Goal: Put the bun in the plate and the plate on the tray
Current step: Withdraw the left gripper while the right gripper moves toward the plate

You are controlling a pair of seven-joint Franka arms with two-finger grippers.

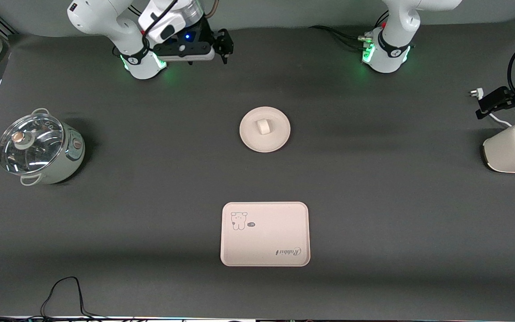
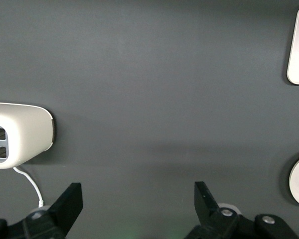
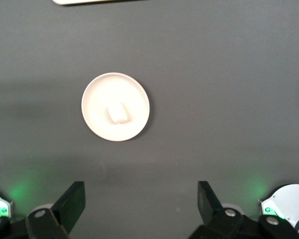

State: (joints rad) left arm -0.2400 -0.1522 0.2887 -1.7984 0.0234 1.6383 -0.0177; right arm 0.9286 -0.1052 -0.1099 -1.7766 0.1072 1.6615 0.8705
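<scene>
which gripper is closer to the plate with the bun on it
Right. The right gripper hangs open by its arm's base, up the table from the plate. The left gripper hangs open over the toaster at the table's end.

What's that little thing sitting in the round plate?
The small off-white bun lies in the middle of the plate. Nothing else is in it. The bit of plate under the bun is hidden.

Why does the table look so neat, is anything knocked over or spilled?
Nothing stands out. The bun sits in the plate, the tray lies flat, nearer the front camera, and nothing is spilled.
</scene>
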